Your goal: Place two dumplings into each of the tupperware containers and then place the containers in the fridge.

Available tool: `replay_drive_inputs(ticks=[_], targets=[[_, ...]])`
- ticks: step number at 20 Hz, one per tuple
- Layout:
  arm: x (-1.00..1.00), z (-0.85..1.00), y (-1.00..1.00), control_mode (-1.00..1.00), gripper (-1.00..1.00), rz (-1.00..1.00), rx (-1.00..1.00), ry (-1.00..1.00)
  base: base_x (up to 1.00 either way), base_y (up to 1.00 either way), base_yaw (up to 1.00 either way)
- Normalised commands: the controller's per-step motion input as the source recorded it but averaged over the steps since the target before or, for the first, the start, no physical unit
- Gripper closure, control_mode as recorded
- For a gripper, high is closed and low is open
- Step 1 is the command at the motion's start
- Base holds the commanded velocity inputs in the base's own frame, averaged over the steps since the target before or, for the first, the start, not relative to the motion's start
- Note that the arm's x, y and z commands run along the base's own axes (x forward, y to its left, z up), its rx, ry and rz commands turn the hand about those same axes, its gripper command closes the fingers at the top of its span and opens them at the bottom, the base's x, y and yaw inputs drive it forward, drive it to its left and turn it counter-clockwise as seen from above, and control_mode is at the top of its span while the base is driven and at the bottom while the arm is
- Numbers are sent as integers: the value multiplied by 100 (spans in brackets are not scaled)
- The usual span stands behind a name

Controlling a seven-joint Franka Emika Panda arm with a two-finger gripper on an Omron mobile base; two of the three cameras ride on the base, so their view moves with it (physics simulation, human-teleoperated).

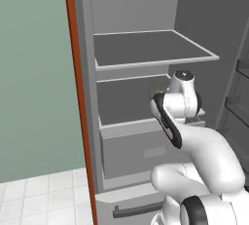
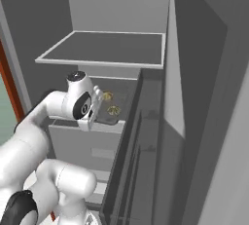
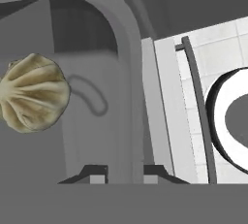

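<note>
Gripping the near rim of a tupperware container [image 3: 127, 72], the fingers [image 3: 125, 172] are pinched on its raised wall, 1 tip on each side, so the tray can be carried level without touching the food. In the hand view 1 dumpling [image 3: 33, 100] lies inside the container, left of the pinched wall; the right base view shows 2 dumplings [image 2: 114, 108] in the tray, just beyond the gripper [image 2: 99, 117].

Fridge [image 1: 146, 48] stands open, door swung to the right. The container [image 2: 113, 114] sits over the front part of the middle shelf [image 1: 126, 100], below the bare upper shelf [image 1: 155, 48] and above the drawer [image 1: 141, 153]. Whether the tray base is already resting on the shelf or hanging slightly above cannot be told.

Judgement: the rim hold leaves the wrist outside the shelf while the tray goes in. Likely this is the placing step. Letting go early could tip the tray off the shelf edge.
</note>
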Motion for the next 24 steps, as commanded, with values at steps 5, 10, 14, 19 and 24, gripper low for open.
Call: replay_drive_inputs(ticks=[5, 10, 14, 19, 24], targets=[[68, -21, 0, -100, 100, 5, 0, 0, 0, 0, 0], [61, -26, 0, -100, 100, 1, 0, 0, 0, 0, 0], [56, -26, 0, -100, 100, 0, 0, 0, 0, 0, 0], [51, -24, 0, -100, 100, 0, 0, 0, 0, 0, 0], [45, -18, 0, -100, 100, 0, 0, 0, 0, 0, 0]])
